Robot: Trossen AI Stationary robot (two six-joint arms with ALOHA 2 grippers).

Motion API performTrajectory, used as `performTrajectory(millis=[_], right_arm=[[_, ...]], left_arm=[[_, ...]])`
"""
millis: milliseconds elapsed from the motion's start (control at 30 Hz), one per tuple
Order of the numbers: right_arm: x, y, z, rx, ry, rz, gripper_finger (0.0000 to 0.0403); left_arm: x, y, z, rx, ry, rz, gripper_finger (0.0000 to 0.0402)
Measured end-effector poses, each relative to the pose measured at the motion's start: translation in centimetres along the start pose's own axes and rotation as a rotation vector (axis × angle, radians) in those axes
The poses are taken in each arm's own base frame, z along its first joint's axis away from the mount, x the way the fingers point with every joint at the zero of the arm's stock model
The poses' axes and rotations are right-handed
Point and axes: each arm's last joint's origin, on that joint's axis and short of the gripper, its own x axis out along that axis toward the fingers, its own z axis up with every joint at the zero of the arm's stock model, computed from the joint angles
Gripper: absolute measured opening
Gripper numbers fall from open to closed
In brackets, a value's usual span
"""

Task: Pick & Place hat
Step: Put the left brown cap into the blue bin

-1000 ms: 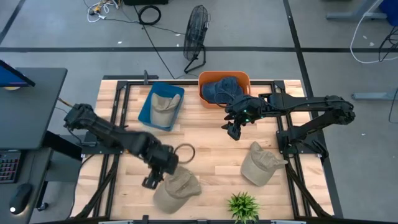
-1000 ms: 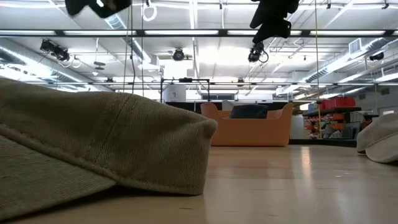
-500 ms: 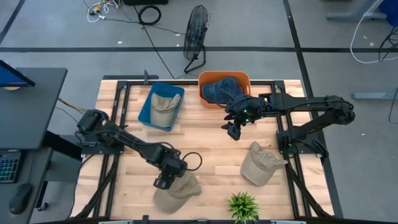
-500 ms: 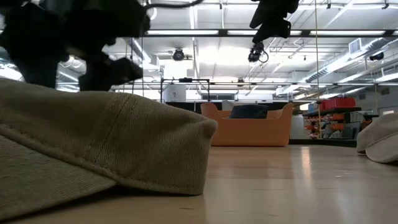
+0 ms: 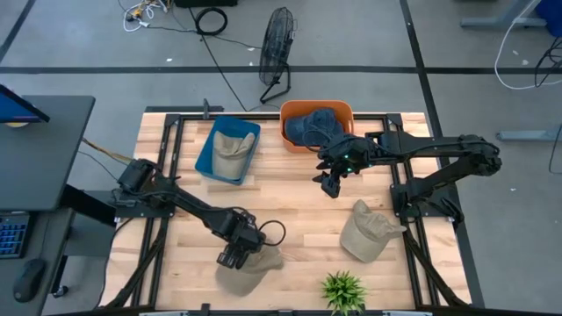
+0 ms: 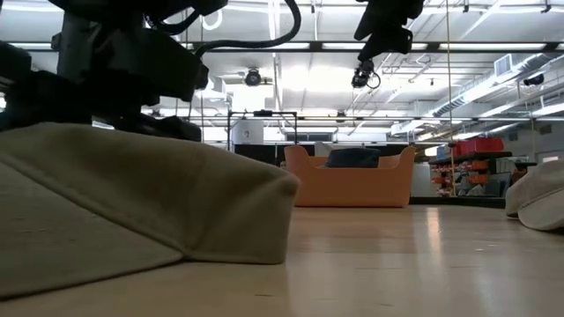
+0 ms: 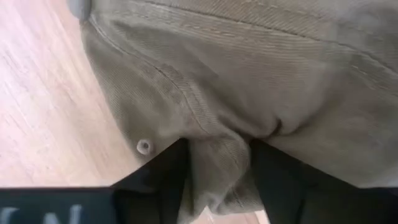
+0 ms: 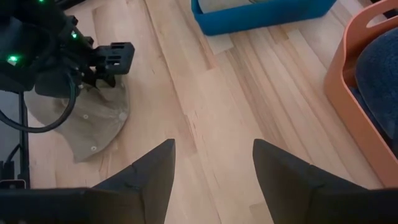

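A tan hat [image 5: 253, 269] lies on the table near its near edge; it fills the low view's lower left and the left wrist view [image 7: 249, 74]. My left gripper [image 5: 235, 254] is down on this hat's left part and is closing on its cloth. My right gripper [image 5: 329, 184] hangs open above the table's middle, near the orange bin, touching nothing. In the right wrist view its fingers [image 8: 214, 180] stand apart over bare wood, with the tan hat [image 8: 87, 124] farther off. A second tan hat [image 5: 364, 233] rests on the table to the right. My left gripper is closing on a raised fold of the tan hat's cloth [image 7: 217, 162] between its two fingers [image 7: 155, 180], beside a small eyelet [image 7: 144, 146]. It comes from above, slanting down. The cloth bunches up between the fingers. The hat rests on the table.
A blue bin [image 5: 207, 156] with a tan hat in it stands at the far left, an orange bin [image 5: 288, 132] with a dark blue hat at the far middle. A small green plant [image 5: 342, 290] sits at the near edge. Bare wood lies between the hats.
My left gripper has come down and toward the table's right, onto the tan hat. In the low view it has dropped from the top of the picture to just behind the hat, and the hat's near edge has flattened.
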Motion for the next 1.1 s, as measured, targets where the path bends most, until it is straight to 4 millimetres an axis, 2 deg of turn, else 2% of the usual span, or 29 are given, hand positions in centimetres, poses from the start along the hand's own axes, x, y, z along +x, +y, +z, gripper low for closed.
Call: performTrajectory(millis=[267,400,567,700,833,933,1100], right_arm=[[0.0,0.0,0.0,0.0,0.0,0.0,0.0219],[0.0,0.0,0.0,0.0,0.0,0.0,0.0219],[0.0,0.0,0.0,0.005,0.0,0.0,0.0219],[0.0,0.0,0.0,0.026,0.0,0.0,0.0219],[0.0,0.0,0.0,0.027,-0.002,0.001,0.0219],[0.0,0.0,0.0,0.027,-0.002,0.001,0.0219],[0.0,0.0,0.0,0.027,-0.002,0.001,0.0219]], left_arm=[[0.0,0.2,0.0,-0.073,0.0,-0.018,0.0027],[-1.1,0.1,0.2,-0.161,-0.014,-0.012,0.0016],[-6.7,0.0,0.6,-0.199,-0.094,0.026,0.0014],[-12.1,0.7,-0.8,-0.279,-0.071,0.158,0.0014],[-16.7,2.5,-3.0,-0.355,-0.042,0.353,0.0015],[-19.1,4.6,-4.6,-0.417,-0.02,0.477,0.0014],[-20.9,8.9,-6.9,-0.497,0.027,0.63,0.0014]])
